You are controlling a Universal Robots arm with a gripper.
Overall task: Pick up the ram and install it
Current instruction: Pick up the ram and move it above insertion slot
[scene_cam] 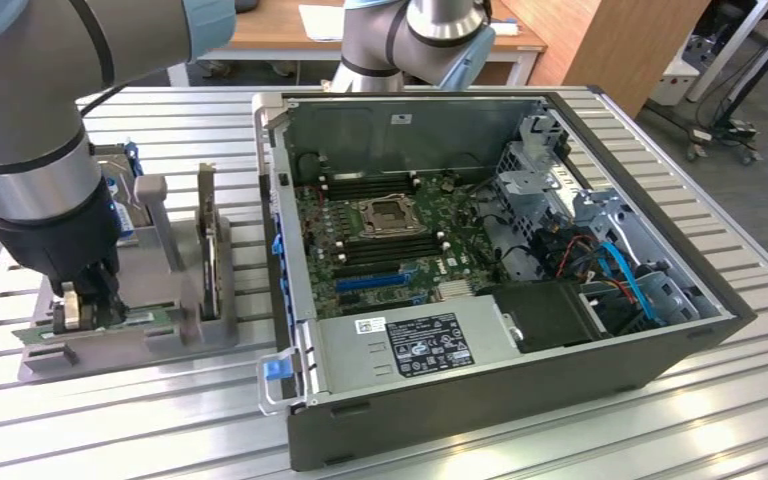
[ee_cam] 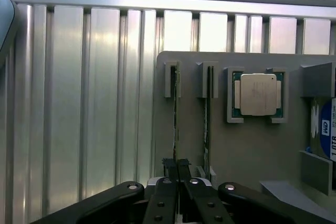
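The gripper (ee_cam: 176, 167) is clenching its fingers on the thin edge of the ram (ee_cam: 175, 114), which is standing in the slot nearest the edge of the grey holder block (ee_cam: 247, 145). The block is also holding a second stick (ee_cam: 208, 114) in the neighbouring slot, a processor (ee_cam: 257, 94) in a square pocket and a blue-labelled hard drive (ee_cam: 326, 135). The open computer case (scene_cam: 491, 400) is sitting beside it, its motherboard (scene_cam: 384, 225) exposed.

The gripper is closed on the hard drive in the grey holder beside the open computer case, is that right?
No. The gripper is closed on the ram, not the hard drive, in the grey holder beside the open computer case. The wrist view shows it.
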